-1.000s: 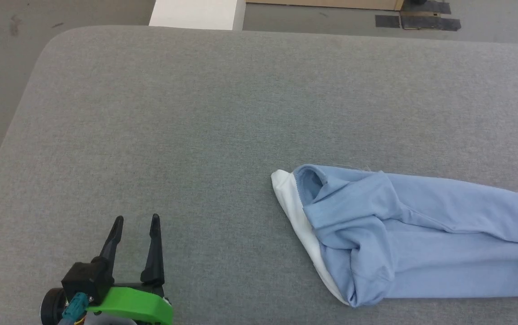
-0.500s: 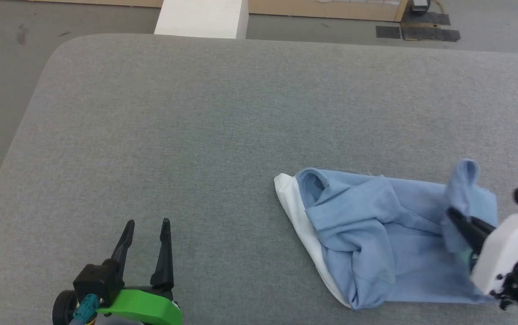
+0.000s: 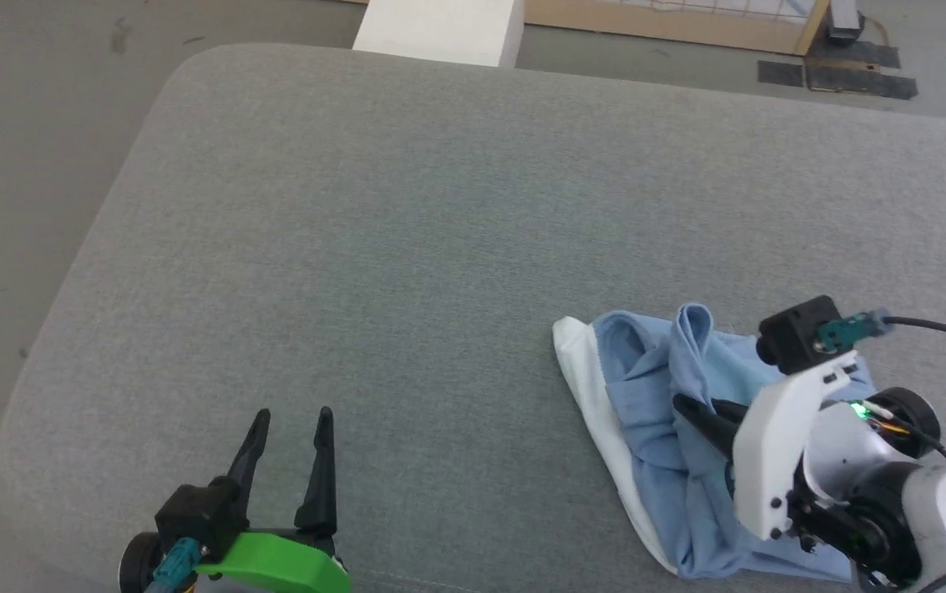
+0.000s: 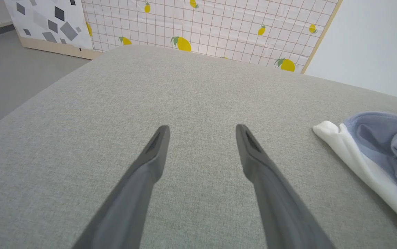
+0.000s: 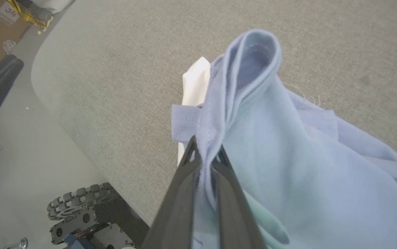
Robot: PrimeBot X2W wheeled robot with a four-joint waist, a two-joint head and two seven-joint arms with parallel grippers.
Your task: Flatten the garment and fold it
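Observation:
The light blue garment (image 3: 646, 412) lies bunched at the table's right front, on top of a white cloth (image 3: 584, 391) whose edge sticks out to its left. My right gripper (image 3: 683, 403) is shut on a raised fold of the garment (image 5: 288, 145), and the fabric loops up above the fingertips (image 5: 191, 152). The white cloth (image 5: 195, 81) shows behind that fold. My left gripper (image 3: 292, 416) stands open over bare table at the front left, well apart from the garment. In the left wrist view its fingers (image 4: 153, 148) frame bare table, with the garment (image 4: 385, 135) and white cloth (image 4: 350, 155) at the right.
The grey padded table (image 3: 407, 231) has a rounded far-left corner and wide bare fabric to the left and behind the garment. A white block (image 3: 440, 29) stands on the floor beyond the far edge. The robot's wheeled base (image 5: 77, 211) sits below the near edge.
My right gripper has come into view and carried the garment's right end leftwards over the rest, bunching it. The head camera has shifted. The left gripper stays open.

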